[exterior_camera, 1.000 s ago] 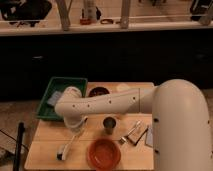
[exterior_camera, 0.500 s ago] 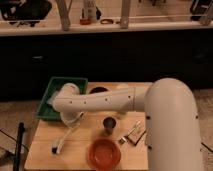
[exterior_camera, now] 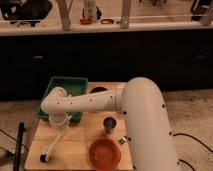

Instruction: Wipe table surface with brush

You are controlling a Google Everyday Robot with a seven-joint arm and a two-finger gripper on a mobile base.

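The table surface is light tan wood and fills the lower middle of the camera view. My white arm reaches from the right across it to the left side. My gripper hangs just in front of the green tray, over the table's left part. It is shut on the upper end of the brush, a slim white handle that slants down and left. The brush's small dark head rests on the wood near the front left corner.
A green tray sits at the back left. A dark bowl is behind the arm. A dark metal cup stands mid-table, with a red-orange bowl at the front and silvery utensils beside it. A counter runs behind.
The arm has swung left. The brush head has slid left and toward the front left corner of the table, with the handle tilting more.
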